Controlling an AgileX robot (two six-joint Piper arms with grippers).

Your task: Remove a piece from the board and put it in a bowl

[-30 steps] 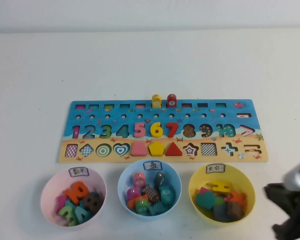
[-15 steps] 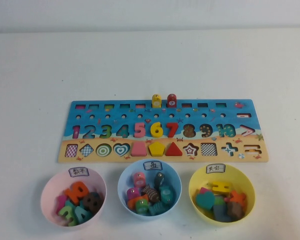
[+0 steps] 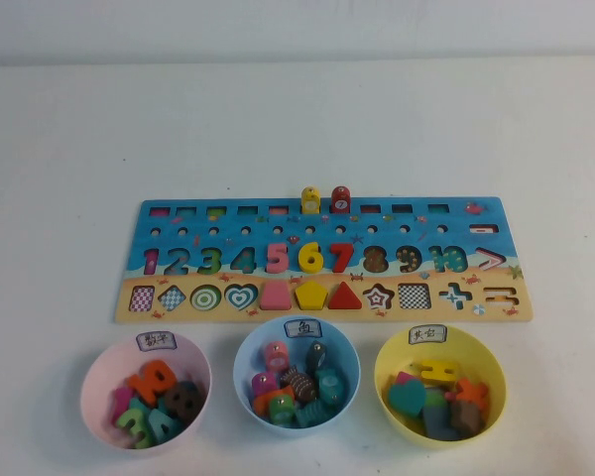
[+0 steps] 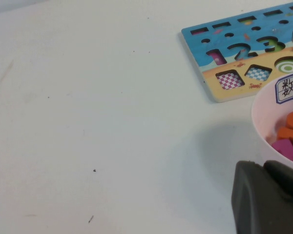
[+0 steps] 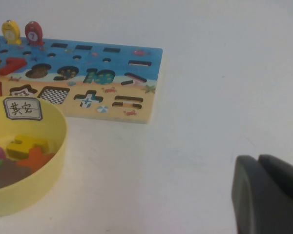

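Note:
The board (image 3: 407, 230) lies flat mid-table, with a yellow peg (image 3: 310, 201) and a red peg (image 3: 340, 200) standing in its top row. In front of it sits the light blue bowl (image 3: 246, 349), which holds several pegs. Among them is the dark piece (image 3: 317, 353) with a pale mark. My left gripper (image 4: 263, 165) is shut and empty, low beside the pink bowl (image 4: 263, 117) near the table's front left. My right gripper (image 5: 259, 158) is shut and empty over bare table, to the right of the yellow bowl (image 5: 53, 146). It is out of the high view.
The pink bowl (image 3: 91, 382) holds number pieces. The yellow bowl (image 3: 494, 369) holds sign and shape pieces. Numbers 5, 6 and 7 and three shape pieces still sit in the board. White table stretches behind and beside the board.
The right arm, seen one second ago at the lower right edge of the high view, has drawn back out of that view. Board, bowls and pieces have not moved.

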